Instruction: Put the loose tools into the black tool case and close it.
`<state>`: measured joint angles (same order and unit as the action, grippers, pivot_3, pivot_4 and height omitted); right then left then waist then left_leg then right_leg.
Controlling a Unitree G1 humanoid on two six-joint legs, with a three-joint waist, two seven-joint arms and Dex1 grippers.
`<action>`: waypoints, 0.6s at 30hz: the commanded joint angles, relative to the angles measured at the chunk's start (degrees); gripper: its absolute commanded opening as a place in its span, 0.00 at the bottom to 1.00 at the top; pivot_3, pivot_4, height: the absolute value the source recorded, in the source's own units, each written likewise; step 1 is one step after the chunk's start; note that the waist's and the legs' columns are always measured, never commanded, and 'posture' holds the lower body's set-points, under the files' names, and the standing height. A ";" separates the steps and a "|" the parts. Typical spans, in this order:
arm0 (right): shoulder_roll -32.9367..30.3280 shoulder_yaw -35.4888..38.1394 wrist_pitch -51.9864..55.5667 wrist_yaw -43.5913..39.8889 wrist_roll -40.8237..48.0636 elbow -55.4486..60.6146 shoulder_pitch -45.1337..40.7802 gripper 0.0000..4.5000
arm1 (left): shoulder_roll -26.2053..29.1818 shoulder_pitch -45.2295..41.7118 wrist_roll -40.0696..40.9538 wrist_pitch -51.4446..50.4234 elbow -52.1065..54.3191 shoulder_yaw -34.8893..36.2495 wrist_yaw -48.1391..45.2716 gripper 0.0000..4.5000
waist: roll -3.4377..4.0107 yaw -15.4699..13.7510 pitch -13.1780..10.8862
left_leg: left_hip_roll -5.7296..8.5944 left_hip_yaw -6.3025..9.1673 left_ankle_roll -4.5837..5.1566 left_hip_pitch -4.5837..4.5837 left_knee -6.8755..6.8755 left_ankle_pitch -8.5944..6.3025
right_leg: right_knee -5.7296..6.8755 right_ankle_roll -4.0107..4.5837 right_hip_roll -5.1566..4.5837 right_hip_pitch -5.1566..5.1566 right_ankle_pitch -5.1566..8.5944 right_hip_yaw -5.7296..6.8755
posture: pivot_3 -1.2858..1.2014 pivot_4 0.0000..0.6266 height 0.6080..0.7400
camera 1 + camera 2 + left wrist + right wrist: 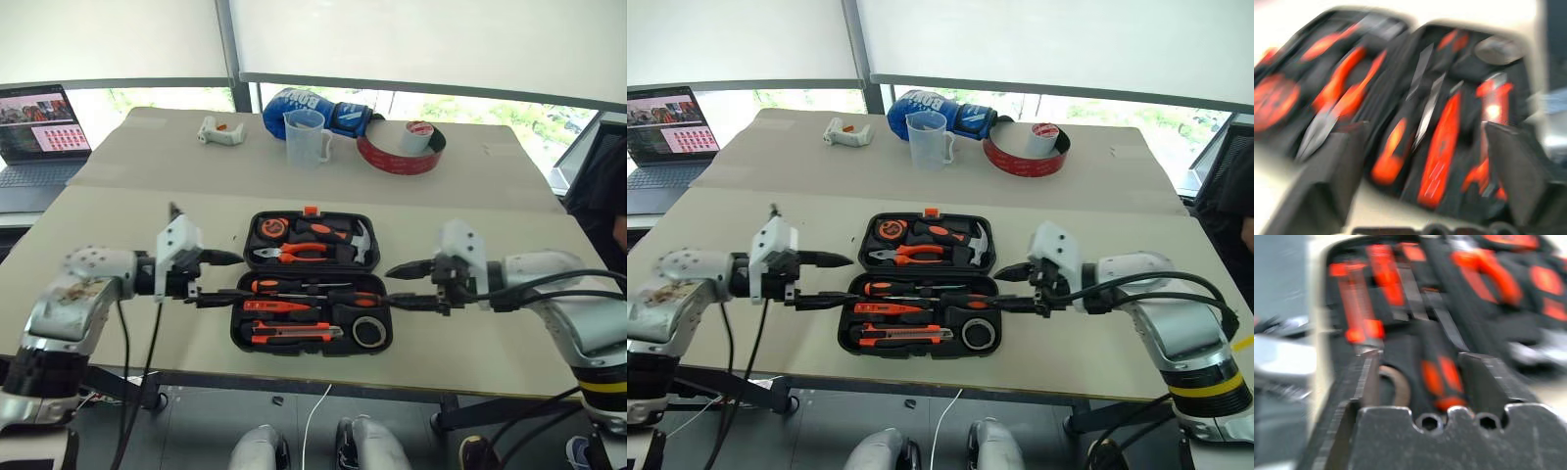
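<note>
Lying open mid-counter (118, 255): black tool case (311, 282), screwdrivers (313, 293), utility knife (294, 334), small tape roll (369, 332) inside. Left claw (219, 276), right claw (405, 285) flanking, both parted, empty.

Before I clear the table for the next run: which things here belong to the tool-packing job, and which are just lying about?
Job:
- black tool case, open
- screwdrivers in it
- utility knife
- small tape roll

Lying about:
- laptop
- measuring cup
- big red tape roll
- blue boxing glove
- small white part
</note>
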<state>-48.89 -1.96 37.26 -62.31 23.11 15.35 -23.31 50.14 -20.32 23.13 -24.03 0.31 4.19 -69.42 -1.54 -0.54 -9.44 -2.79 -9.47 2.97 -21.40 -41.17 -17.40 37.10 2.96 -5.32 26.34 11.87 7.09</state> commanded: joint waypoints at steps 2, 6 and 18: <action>0.24 0.07 -8.42 0.93 -4.24 -6.00 0.67 0.21 | 1.17 3.22 -3.17 3.86 -3.51 3.54 3.83 0.45 | 0.00 -0.10 0.00 | 0.01 -0.02 0.00 0.00 0.00 0.00 | -0.01 0.00 -0.02 0.00 0.00 0.00 | 0.52 0.24 0.80; 1.45 -4.06 -16.51 -0.21 -9.08 -11.79 0.13 0.00 | 0.19 4.44 -6.98 8.48 -5.02 0.55 4.63 0.14 | 0.01 -0.11 -0.01 | 0.02 -0.03 0.00 0.03 0.06 -0.02 | 0.00 -0.01 -0.08 0.00 0.00 0.01 | 0.52 0.24 0.80; 4.58 -10.34 -22.61 -7.68 -10.27 -8.85 -0.02 0.00 | -6.52 2.92 -6.76 7.54 -0.19 -7.80 2.02 0.01 | 0.01 -0.11 0.00 | 0.01 -0.09 -0.02 0.02 0.11 0.00 | 0.04 0.02 -0.03 0.04 0.00 0.01 | 0.52 0.24 0.80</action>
<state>-45.17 -11.69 15.38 -66.54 9.05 -0.30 -23.61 44.41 -17.29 15.29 -17.94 -4.30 -1.10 -64.19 -1.53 -0.64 -9.44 -2.78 -9.56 2.95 -21.38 -41.06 -17.40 37.14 2.98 -5.36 26.38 11.87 7.11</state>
